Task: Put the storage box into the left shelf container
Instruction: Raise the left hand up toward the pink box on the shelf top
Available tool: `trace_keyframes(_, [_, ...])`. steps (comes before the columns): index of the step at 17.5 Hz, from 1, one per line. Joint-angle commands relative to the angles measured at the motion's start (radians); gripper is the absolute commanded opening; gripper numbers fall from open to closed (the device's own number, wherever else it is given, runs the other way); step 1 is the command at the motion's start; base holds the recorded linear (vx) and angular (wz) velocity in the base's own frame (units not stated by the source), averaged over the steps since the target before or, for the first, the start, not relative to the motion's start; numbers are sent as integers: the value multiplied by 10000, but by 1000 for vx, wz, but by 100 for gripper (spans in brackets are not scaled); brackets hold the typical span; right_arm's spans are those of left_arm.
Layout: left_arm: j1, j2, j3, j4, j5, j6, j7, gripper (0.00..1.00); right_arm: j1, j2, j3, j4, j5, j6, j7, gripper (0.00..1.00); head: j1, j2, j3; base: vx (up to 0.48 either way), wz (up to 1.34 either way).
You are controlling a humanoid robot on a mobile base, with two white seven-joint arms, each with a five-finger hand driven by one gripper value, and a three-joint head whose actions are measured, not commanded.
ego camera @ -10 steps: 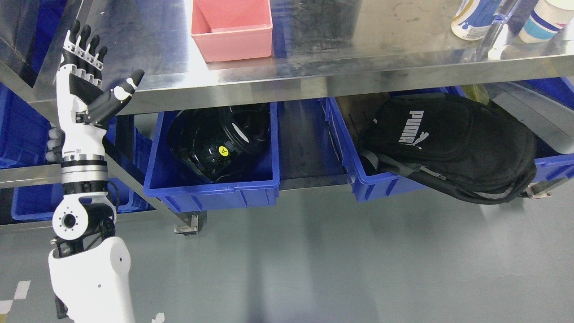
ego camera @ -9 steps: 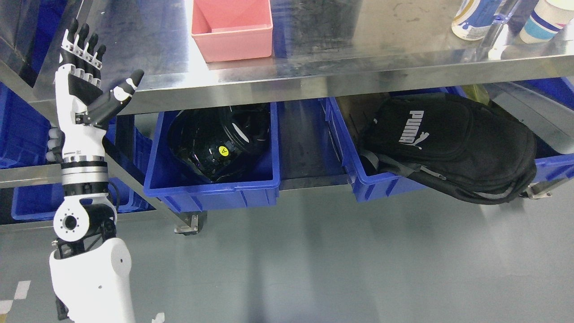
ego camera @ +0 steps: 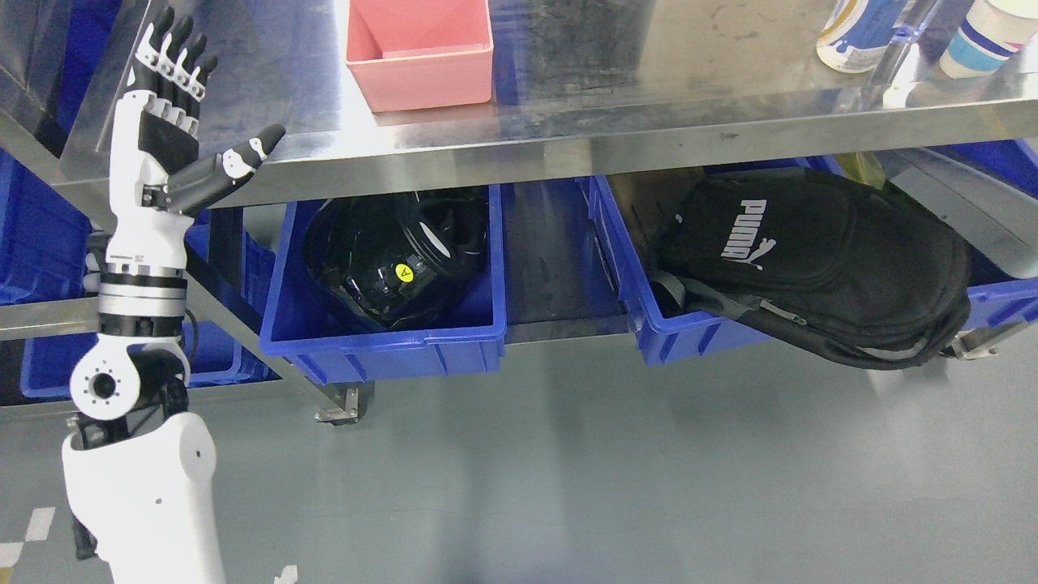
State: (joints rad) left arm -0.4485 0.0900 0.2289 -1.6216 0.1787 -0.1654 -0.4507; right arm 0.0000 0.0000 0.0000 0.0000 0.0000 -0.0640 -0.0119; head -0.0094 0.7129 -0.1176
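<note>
A pink storage box stands open and empty on the steel table top, near its front edge. Below the table, a blue shelf container at the left holds a black helmet. My left hand is raised at the far left, in front of the table's left corner. Its fingers are straight and spread, the thumb pointing right, and it holds nothing. It is well to the left of the pink box. My right arm does not show.
A second blue container at the right holds a black Puma backpack that hangs over its rim. Two bottles stand at the table's back right. More blue bins sit behind my left arm. Grey floor lies in front.
My left hand has risen and tilted a little to the right, while the forearm shifted left. The box and containers have not moved.
</note>
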Motion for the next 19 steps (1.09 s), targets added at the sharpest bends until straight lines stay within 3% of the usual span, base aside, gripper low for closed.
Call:
trace_keyframes(1, [-2427,3800,-1360,1763,-312,89,-1487,100,-76,-175,-30,-175,-15,-4,-4,100,0,0,0,0,0])
trace_keyframes(3, [-3258,4787,-2972,2087,-406,89,-1843,100,-76,-175,-30,-175,-15,-4,-19,100,0,0,0,0,0])
trace_keyframes(7, [-4288,4945,-4986,2394,-1521,105,-2991,100,-76,-175,-30,-175,-15,-4,-4,100,0,0,0,0,0])
trace_keyframes(12, [-4979,3489,-5694,3698,-3993,364,-3669,96,-76,-175,-30,-175,-15,-4,-19,100,0,0,0,0,0])
trace_keyframes(19, [-6236,2247,-6598,4311,-4087,1224,-3807,93,-76,-175,-30,-175,-15,-4,-19,100,0,0,0,0,0])
